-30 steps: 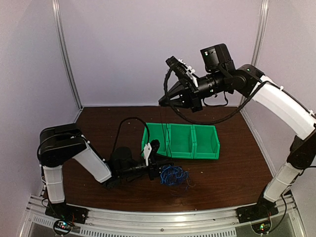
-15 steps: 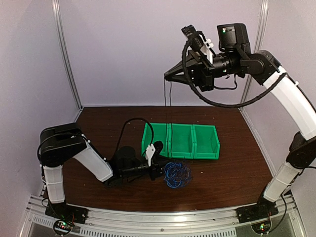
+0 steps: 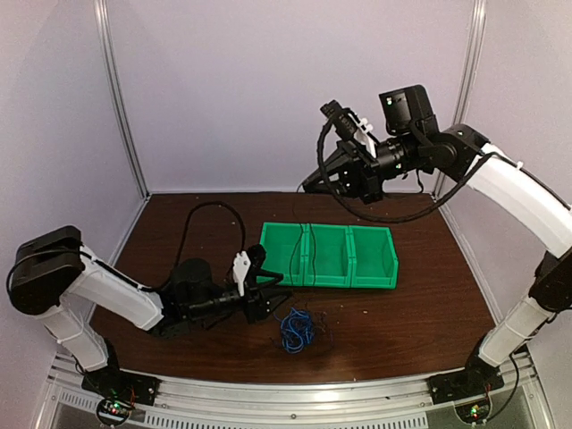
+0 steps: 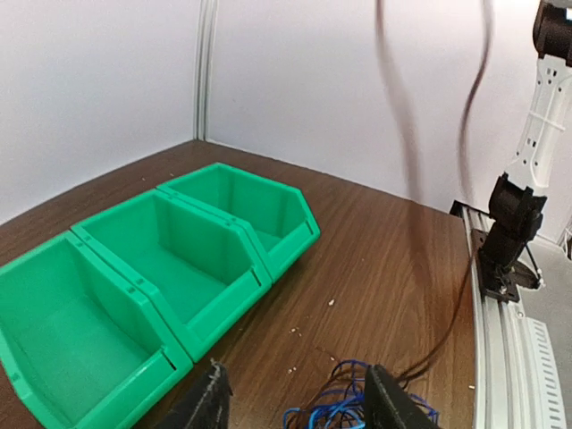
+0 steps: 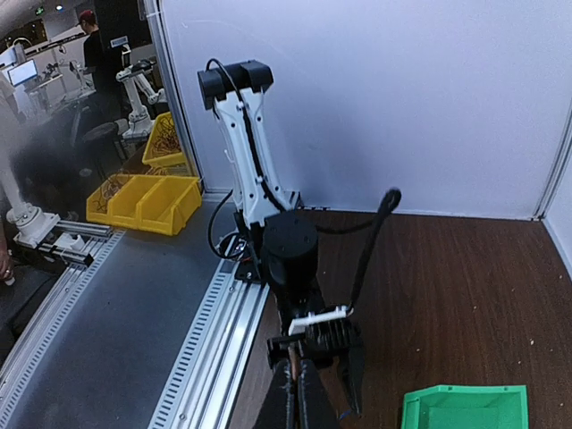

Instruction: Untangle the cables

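Left gripper (image 3: 268, 288) back, clear of cables (image 3: 298, 328)

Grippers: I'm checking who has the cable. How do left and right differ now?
The left gripper sits low, jaws open; the right gripper hangs high, jaws shut on a dark cable. The left is beside the blue tangle; the right is well above it. Both are mostly black.

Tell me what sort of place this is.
Probably a robotics lab: white wall panels, green bins on a wooden table, and beyond the side wall, yellow bins beside another robot arm.
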{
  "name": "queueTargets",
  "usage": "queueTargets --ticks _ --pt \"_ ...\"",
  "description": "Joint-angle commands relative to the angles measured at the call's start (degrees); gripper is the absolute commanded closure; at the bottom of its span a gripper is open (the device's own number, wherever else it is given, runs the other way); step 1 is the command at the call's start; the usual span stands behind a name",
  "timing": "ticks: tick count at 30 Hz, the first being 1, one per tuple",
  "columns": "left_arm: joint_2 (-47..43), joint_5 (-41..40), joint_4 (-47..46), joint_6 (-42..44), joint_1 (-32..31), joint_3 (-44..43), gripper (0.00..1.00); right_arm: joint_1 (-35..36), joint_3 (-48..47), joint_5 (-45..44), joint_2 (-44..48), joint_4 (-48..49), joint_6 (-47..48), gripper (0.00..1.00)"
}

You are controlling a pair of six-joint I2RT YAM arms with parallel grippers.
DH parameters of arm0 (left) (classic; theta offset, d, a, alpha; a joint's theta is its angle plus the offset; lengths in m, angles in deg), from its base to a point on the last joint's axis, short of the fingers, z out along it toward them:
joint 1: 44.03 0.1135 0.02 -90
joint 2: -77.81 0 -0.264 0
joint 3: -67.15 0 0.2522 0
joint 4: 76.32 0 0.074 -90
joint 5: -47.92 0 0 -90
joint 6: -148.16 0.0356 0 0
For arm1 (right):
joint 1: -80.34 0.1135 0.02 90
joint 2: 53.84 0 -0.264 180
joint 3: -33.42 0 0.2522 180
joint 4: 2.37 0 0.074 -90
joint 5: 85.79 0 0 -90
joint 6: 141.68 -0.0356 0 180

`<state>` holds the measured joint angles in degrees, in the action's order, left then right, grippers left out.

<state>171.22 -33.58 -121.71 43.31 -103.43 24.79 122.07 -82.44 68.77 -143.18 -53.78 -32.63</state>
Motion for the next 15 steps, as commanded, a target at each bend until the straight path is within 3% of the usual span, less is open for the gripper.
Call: queueTargets --ticks 1,4,7,15 --pt "-9.7 -6.2 9.0 0.6 -0.7 3.0 0.45 0.8 7.4 -0.3 2.1 5.9 -2.1 1.00" --pt "-15.2 -10.0 16.4 -0.5 -1.6 4.9 0.41 1.0 9.0 -1.9 1.4 7.8 -2.6 1.00" --pt "-18.2 -9.1 20.5 -0.8 -3.4 5.9 0.42 1.0 8.5 -3.9 0.1 9.2 -3.3 1.00" --pt "-14.2 -6.6 27.8 0.1 -9.9 2.8 0.54 1.0 4.8 -6.3 -3.1 10.3 -4.5 1.00"
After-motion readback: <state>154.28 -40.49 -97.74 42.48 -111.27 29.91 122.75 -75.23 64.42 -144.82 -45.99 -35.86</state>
